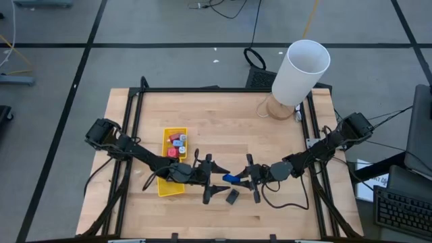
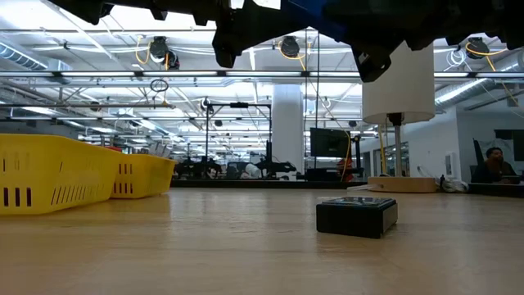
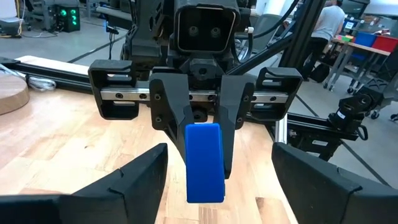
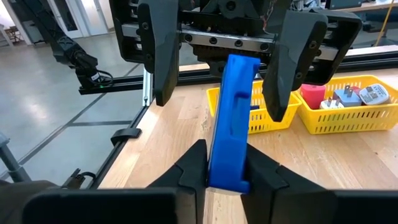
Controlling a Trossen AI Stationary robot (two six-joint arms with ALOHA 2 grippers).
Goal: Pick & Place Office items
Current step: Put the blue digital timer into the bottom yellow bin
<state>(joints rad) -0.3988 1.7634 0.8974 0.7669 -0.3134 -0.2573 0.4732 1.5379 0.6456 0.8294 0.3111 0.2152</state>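
A blue flat rectangle (image 1: 231,178) hangs in the air between my two grippers above the table's near middle. My right gripper (image 1: 241,178) is shut on it. My left gripper (image 1: 219,179) faces it from the left, open wide. In the left wrist view its fingers (image 3: 143,180) stand on either side of the rectangle's free end (image 3: 205,180) without touching. A dark grey flat rectangle (image 1: 232,196) lies flat on the table below them, also in the low view (image 2: 357,216). Red, blue and pale pieces (image 1: 177,145) lie in the yellow tray's far compartment. My right gripper (image 4: 227,177) pinches the blue rectangle between its two fingers by its right end (image 4: 227,155), one finger on each broad face. The fingers (image 3: 171,118) come level from the table's right, along the rectangle. It is lifted clear, on edge, sticking out toward my left gripper.
The long yellow tray (image 1: 167,185) lies left of the grippers; its near compartment shows nothing in it. A big white cylinder (image 1: 300,71) stands on a round wooden base at the far right corner. Bare wood lies between them. People sit beyond the table (image 2: 494,164).
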